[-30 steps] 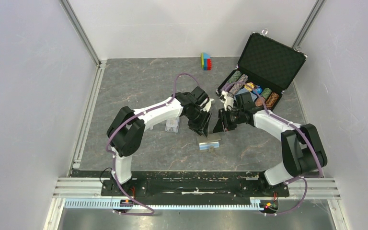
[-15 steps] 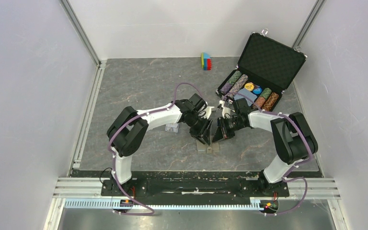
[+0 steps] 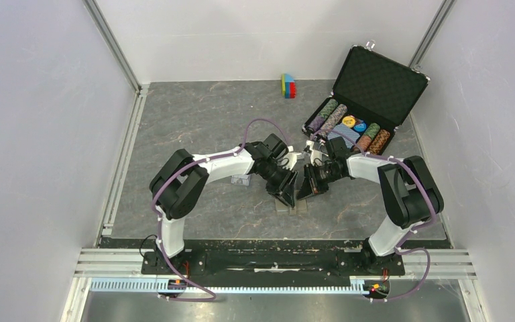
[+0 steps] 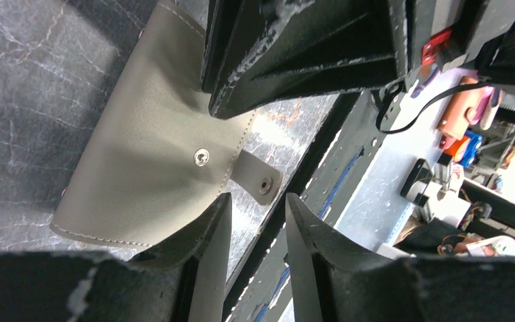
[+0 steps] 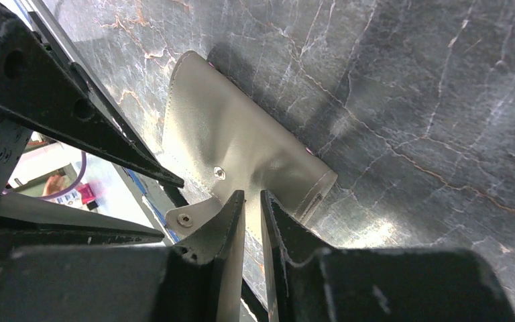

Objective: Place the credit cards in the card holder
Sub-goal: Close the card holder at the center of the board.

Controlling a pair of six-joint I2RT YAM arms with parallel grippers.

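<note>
The taupe card holder (image 4: 147,168) lies folded shut on the table, its snap tab (image 4: 260,180) loose and unsnapped. It also shows in the right wrist view (image 5: 241,141), and only a sliver shows under both grippers in the top view (image 3: 296,207). My left gripper (image 4: 258,201) is open, low over the holder's tab edge, one finger (image 4: 208,228) against the cover. My right gripper (image 5: 253,196) is nearly closed with a thin gap, tips on the holder's flap near the snap, holding nothing visible. No credit cards show in any view.
A clear plastic case (image 3: 241,178) lies just left of the left gripper. The open black chip briefcase (image 3: 365,100) stands at the back right. Coloured blocks (image 3: 288,85) sit at the back. The table's front rail (image 3: 275,258) is close in front of the holder.
A second ago the holder lay uncovered, showing blue lining. Both grippers have since come down and together over it. In the last half second they barely moved.
</note>
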